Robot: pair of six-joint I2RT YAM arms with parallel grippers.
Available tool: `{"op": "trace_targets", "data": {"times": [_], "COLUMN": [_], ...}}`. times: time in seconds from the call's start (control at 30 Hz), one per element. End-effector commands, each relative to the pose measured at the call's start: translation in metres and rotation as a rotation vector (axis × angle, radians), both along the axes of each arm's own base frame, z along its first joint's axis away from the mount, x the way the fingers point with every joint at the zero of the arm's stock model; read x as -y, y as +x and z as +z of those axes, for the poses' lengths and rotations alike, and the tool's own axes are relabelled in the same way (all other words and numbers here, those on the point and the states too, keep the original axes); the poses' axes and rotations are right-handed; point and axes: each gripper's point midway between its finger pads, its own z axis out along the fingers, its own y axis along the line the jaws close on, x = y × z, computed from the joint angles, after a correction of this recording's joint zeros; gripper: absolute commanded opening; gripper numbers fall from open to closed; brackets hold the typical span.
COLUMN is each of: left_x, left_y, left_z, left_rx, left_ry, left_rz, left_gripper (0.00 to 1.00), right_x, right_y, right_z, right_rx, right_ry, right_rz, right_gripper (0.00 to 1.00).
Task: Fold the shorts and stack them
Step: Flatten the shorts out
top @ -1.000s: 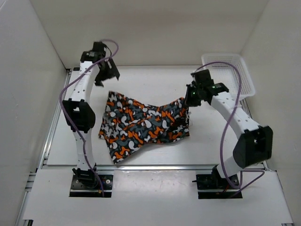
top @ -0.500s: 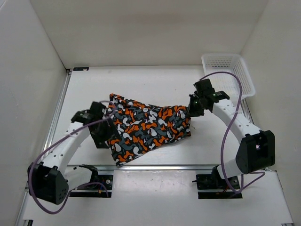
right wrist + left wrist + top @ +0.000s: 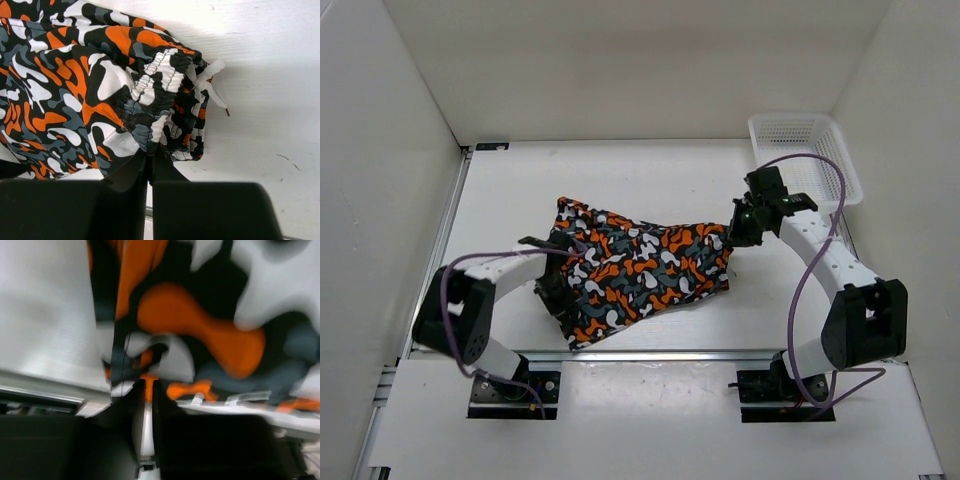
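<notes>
The shorts, printed in orange, white, grey and black blotches, lie spread across the middle of the table. My left gripper sits low at their left edge, jaws shut on the fabric. My right gripper is at their right end, shut on the gathered waistband, where a white drawstring sticks out. The cloth stretches between the two grippers.
A white mesh basket stands at the back right corner, just behind the right arm. White walls close in the table on three sides. A metal rail runs along the near edge.
The left arm swung down from the back left to the shorts' left edge and closed on the fabric. The right gripper drifted slightly right, drawing the cloth with it.
</notes>
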Motion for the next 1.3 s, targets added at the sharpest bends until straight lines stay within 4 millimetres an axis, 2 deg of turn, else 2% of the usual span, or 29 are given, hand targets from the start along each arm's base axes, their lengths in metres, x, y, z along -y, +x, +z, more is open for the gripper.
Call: {"op": "trace_targets", "data": {"times": [0.0,0.1,0.13,0.17,0.2,0.23,0.27,0.33,0.37,0.4,0.43,0.47,0.5,0.57,0.6,0.63,0.67,0.7,0.77,0.8,0.83,0.9,0.93,0.97,1.03,1.1,1.27], "left_x": [0.008,0.007,0.012,0.008,0.010,0.016,0.015,0.008,0.013,0.007,0.003,0.008,0.006,0.003,0.003,-0.003,-0.011,-0.018,-0.020,-0.027,-0.017,-0.014,-0.012,-0.003,0.010,0.019,0.015], "left_y": [0.048,0.066,0.084,0.092,0.103,0.131,0.133,0.161,0.195,0.201,0.213,0.239,0.245,0.251,0.253,0.249,0.245,0.232,0.216,0.203,0.195,0.183,0.180,0.177,0.176,0.181,0.194], "left_z": [0.001,-0.013,-0.009,-0.020,-0.023,-0.014,-0.024,-0.022,-0.016,-0.011,-0.003,0.017,0.029,0.058,0.086,0.095,0.104,0.116,0.117,0.108,0.102,0.077,0.068,0.063,0.049,0.045,0.013], "left_rx": [0.119,0.097,0.132,0.110,0.117,0.162,0.108,0.119,0.166,0.151,0.156,0.218,0.236,0.288,0.354,0.368,0.380,0.404,0.407,0.406,0.394,0.347,0.327,0.313,0.286,0.288,0.247], "left_ry": [0.027,0.076,0.074,0.117,0.125,0.121,0.136,0.162,0.165,0.209,0.230,0.234,0.253,0.244,0.230,0.220,0.209,0.196,0.136,0.107,0.021,-0.019,-0.036,-0.072,-0.083,-0.086,-0.038], "left_rz": [-0.049,-0.081,-0.109,-0.134,-0.155,-0.164,-0.206,-0.198,-0.198,-0.217,-0.207,-0.209,-0.207,-0.202,-0.200,-0.183,-0.160,-0.156,-0.138,-0.129,-0.142,-0.138,-0.148,-0.162,-0.194,-0.214,-0.194], "left_gripper": [0.15,0.10,0.10,0.10,0.10,0.10,0.10,0.10,0.10,0.10,0.10,0.10,0.12,0.27,0.38,0.65,0.77,0.86,1.00,1.00,1.00,1.00,1.00,1.00,1.00,1.00,1.00], "right_x": [0.013,0.025,0.024,0.025,0.023,0.024,0.023,0.026,0.028,0.027,0.026,0.028,0.028,0.028,0.029,0.026,0.026,0.023,0.022,0.024,0.024,0.026,0.024,0.025,0.026,0.027,0.027], "right_y": [-0.003,-0.002,0.003,0.006,0.010,0.017,0.030,0.048,0.057,0.071,0.079,0.083,0.084,0.083,0.082,0.077,0.068,0.063,0.051,0.041,0.035,0.025,0.018,0.015,0.011,0.008,0.006], "right_z": [0.008,0.000,-0.001,0.001,0.000,-0.007,0.004,0.002,0.004,0.019,0.020,0.027,0.032,0.039,0.043,0.047,0.040,0.038,0.039,0.032,0.029,0.026,0.018,0.017,0.016,0.015,0.011], "right_rx": [0.022,0.007,0.027,0.037,0.037,0.034,0.061,0.071,0.083,0.125,0.128,0.143,0.149,0.167,0.180,0.190,0.164,0.159,0.167,0.151,0.143,0.139,0.120,0.118,0.109,0.109,0.102], "right_ry": [0.009,0.005,0.010,0.029,0.038,0.032,0.034,0.006,-0.012,-0.009,-0.008,-0.016,-0.019,-0.015,-0.017,-0.014,-0.012,-0.013,-0.015,-0.019,-0.014,-0.015,-0.020,-0.020,-0.023,-0.023,-0.030], "right_rz": [-0.037,-0.075,-0.075,-0.090,-0.104,-0.117,-0.134,-0.153,-0.166,-0.172,-0.172,-0.180,-0.173,-0.173,-0.165,-0.156,-0.149,-0.140,-0.122,-0.121,-0.116,-0.116,-0.106,-0.106,-0.106,-0.106,-0.098], "right_gripper": [0.00,0.00,0.00,0.00,0.00,0.00,0.00,0.00,0.00,0.00,0.00,0.00,0.00,0.00,0.00,0.00,0.00,0.00,0.00,0.00,0.00,0.00,0.00,0.00,0.00,0.00,0.00]}}
